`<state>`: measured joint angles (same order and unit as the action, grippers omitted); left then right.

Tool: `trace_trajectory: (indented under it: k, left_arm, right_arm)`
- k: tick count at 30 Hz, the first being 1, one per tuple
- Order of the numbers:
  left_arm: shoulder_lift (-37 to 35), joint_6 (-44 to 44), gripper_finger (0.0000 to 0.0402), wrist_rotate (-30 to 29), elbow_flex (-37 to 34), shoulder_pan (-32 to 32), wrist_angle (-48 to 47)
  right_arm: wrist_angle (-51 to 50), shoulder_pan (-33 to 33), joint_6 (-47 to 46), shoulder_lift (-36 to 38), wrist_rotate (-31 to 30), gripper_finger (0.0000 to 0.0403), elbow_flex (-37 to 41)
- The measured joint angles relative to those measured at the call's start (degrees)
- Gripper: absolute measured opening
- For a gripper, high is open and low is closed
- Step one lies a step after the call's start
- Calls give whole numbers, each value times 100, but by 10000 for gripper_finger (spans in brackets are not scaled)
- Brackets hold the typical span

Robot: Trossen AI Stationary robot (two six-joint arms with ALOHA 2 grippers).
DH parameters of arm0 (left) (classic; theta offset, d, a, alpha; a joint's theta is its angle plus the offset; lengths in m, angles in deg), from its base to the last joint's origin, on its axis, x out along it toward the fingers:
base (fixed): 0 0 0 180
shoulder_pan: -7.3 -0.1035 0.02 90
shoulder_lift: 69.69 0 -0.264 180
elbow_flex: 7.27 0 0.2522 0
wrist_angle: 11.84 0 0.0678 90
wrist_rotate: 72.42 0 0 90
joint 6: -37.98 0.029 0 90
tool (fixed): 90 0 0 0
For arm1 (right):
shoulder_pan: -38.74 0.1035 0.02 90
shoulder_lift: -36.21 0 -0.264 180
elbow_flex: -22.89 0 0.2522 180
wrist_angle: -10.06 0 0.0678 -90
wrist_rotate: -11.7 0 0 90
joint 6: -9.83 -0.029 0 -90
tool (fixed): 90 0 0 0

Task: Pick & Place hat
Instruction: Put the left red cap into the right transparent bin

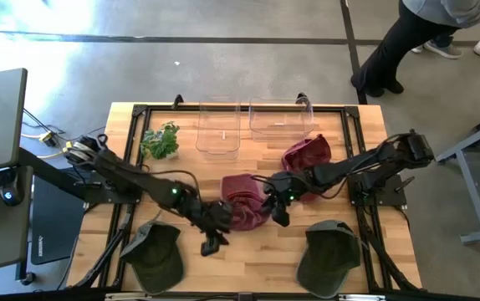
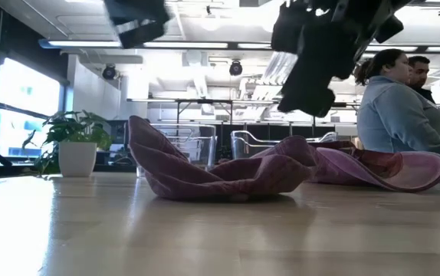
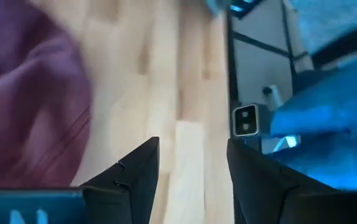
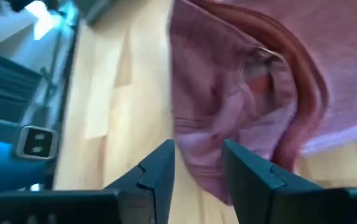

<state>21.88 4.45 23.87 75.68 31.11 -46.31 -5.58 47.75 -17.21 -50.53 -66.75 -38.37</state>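
A maroon hat lies crumpled on the wooden table's middle; it also shows in the low view. A second maroon hat lies behind it toward the right. My left gripper is open just left of and nearer than the first hat, above bare wood, with the hat off to one side. My right gripper is open at the hat's right edge, raised above it. Its fingers point at the hat's rim without touching it.
Two dark green caps lie near the front edge, left and right. Two clear bins and a small potted plant stand at the far edge. People stand beyond the table's far right.
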Motion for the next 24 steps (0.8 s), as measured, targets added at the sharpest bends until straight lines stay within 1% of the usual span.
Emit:
trace_trajectory:
  k: [2, 8, 11, 13, 15, 18, 20, 22, 24]
  left_arm:
    - [164, 488, 181, 95, -14, 78, -58]
    - [651, 2324, 182, 69, -17, 131, -20]
    - [767, 2786, 182, 59, -16, 135, -7]
    - [863, 2969, 182, -61, -9, 143, -34]
    - [927, 3168, 182, -427, -15, 203, -97]
    - [993, 3462, 182, -1374, -15, 261, -82]
    - [1008, 3529, 182, -1855, -15, 298, -140]
    - [1006, 3532, 182, -2064, -11, 282, -196]
    - [1118, 3609, 182, -2060, -9, 263, -321]
  right_arm:
    - [-64, 2, 15, 74, 124, 130, 0]
    - [-229, 2, -25, 156, 393, 130, 2]
    - [-341, 2, -106, 190, 412, 130, -2]
    - [-347, 2, -117, 200, 454, 130, 2]
    - [-352, 2, -123, 201, 517, 130, 0]
    - [-371, 2, -136, 201, 540, 130, 0]
    - [-383, 2, -139, 201, 540, 130, 0]
    - [-388, 2, -141, 201, 544, 130, 0]
    - [-390, 2, -141, 201, 553, 130, 0]
